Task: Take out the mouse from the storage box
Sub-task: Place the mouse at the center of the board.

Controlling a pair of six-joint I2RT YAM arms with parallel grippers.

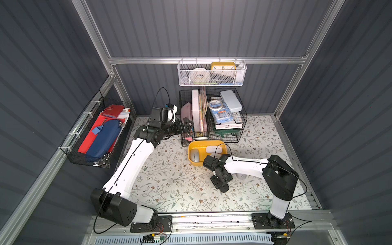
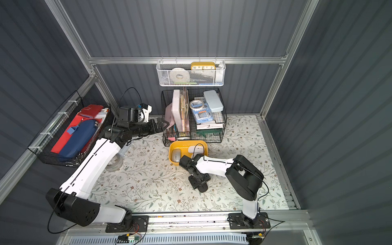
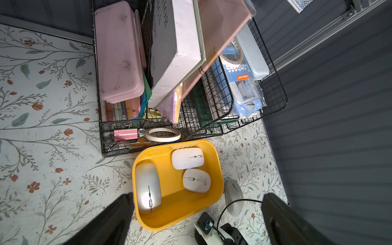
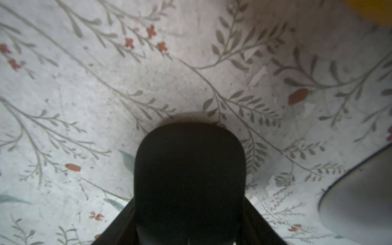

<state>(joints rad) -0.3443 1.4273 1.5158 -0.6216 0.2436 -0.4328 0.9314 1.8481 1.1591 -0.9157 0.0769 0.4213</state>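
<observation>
A black mouse (image 4: 189, 169) is gripped between the narrowed fingers of the right gripper (image 1: 221, 185), which is pointed down at the floral mat (image 1: 174, 186). The mouse is found outside the storage box (image 1: 206, 143), near the wall facing the robot's base and low over the mat. Whether it touches the mat cannot be told. Inside the yellow box a silver mouse (image 3: 147, 186) and two white mice (image 3: 187, 158) are seen lying flat, and a grey mouse (image 3: 234, 196) is seen on the mat just beside the box. The left gripper (image 3: 198, 196) is held empty with its jaws spread wide, raised beside the black wire baskets (image 3: 273, 91) and well apart from the black mouse.
</observation>
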